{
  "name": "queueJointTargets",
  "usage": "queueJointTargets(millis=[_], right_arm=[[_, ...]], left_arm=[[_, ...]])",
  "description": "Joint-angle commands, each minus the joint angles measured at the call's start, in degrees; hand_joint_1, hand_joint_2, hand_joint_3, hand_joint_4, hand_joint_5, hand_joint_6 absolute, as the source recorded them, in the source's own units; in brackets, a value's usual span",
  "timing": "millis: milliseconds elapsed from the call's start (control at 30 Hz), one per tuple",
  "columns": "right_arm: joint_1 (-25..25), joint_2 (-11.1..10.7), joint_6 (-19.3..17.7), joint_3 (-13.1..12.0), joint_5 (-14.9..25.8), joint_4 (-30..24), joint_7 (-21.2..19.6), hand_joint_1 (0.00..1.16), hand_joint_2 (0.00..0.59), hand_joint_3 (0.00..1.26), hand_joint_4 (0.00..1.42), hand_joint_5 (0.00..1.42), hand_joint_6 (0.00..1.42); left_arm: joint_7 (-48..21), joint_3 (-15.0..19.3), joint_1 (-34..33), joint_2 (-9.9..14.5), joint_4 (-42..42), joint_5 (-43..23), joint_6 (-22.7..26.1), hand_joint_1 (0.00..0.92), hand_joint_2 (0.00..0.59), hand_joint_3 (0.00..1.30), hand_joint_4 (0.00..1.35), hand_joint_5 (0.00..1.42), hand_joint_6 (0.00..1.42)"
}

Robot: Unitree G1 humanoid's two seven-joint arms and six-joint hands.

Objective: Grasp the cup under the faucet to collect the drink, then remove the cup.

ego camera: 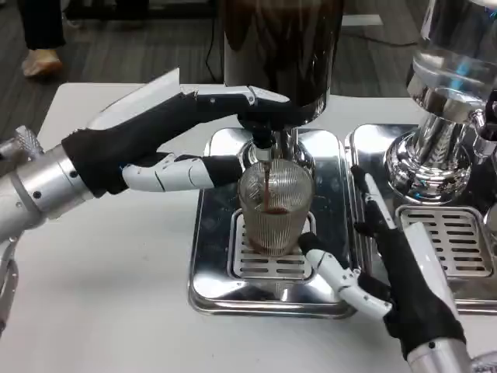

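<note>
The ribbed clear glass cup (272,208) stands on the chrome drip tray (272,268) beneath the faucet (262,148), receiving dark liquid. The left hand (167,140) presses the lever; the right hand (380,272), fingers spread and empty, moves toward the cup.

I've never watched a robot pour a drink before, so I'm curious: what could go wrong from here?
1. The right robot hand is reaching in low beside the ribbed cup; a finger could nudge it off the drip grate.
2. Dark drink is streaming from the faucet; taking the cup away now might spill onto the steel tray.
3. The left robot hand is at the tap; if it stays there, the cup could overfill.
</note>
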Motion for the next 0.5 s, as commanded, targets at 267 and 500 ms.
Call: queueJointTargets(millis=[267,500], right_arm=[[-3.38,0.08,1.29,0.49,2.47,3.67,2.39,0.46,0.206,0.00,0.00,0.00,0.10],[-6.11,0.41,1.35,0.52,3.93,6.52,2.78,0.48,0.206,0.00,0.00,0.00,0.08]], left_arm=[[-2.33,-1.63,2.28,1.25,0.17,1.65,0.87,0.000,0.106,0.30,0.26,0.31,0.28],[-2.30,-1.64,2.27,1.38,0.13,1.53,1.06,0.000,0.115,0.31,0.27,0.32,0.28]])
